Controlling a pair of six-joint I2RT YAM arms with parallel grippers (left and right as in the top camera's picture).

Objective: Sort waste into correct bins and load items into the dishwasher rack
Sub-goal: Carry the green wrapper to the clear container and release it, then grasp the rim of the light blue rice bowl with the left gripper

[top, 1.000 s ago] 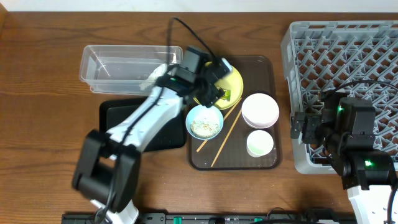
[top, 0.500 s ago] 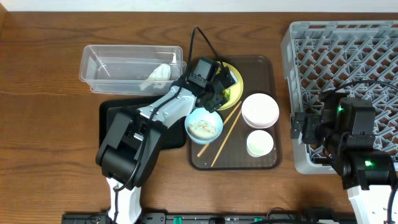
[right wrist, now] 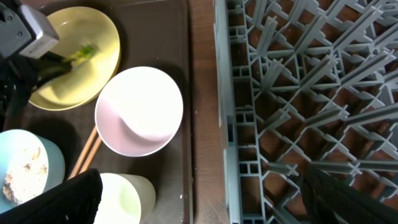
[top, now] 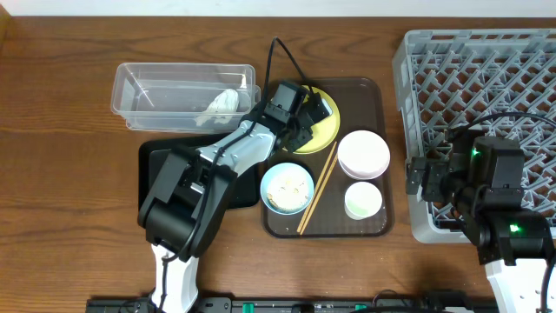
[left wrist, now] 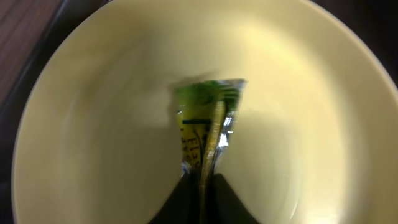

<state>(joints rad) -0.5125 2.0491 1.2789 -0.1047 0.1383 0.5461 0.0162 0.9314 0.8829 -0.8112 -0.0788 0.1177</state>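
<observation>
Left claw (left wrist: 202, 180) is clenched on the lower end of the green-and-white wrapper (left wrist: 208, 115), fingertips pinching it from both sides; the wrapper stands up out of the middle of the yellow plate (left wrist: 93, 124). Whether its free end touches the plate I cannot tell. Overhead, the plate sits at the 11 o'clock corner of the brown serving tray (top: 365, 109), with the clear tub (top: 156, 91) at about 10 o'clock from it and the black tray (top: 156, 161) at about 8 o'clock, both on the worktop. Step in hand, as judged: lift the wrapper off and carry it to a bin. The tub holds a pale crumpled item (top: 221, 104), so it is probably the dry-waste bin. To do it well: raise straight up first so the plate is not dragged, keep the pinch firm because foil is slippery, clear the tub wall before lowering, and release only once inside the rim. Right claw (right wrist: 208, 199) is released, fingers spread wide, at the 9 o'clock edge of the rack (right wrist: 311, 74).
</observation>
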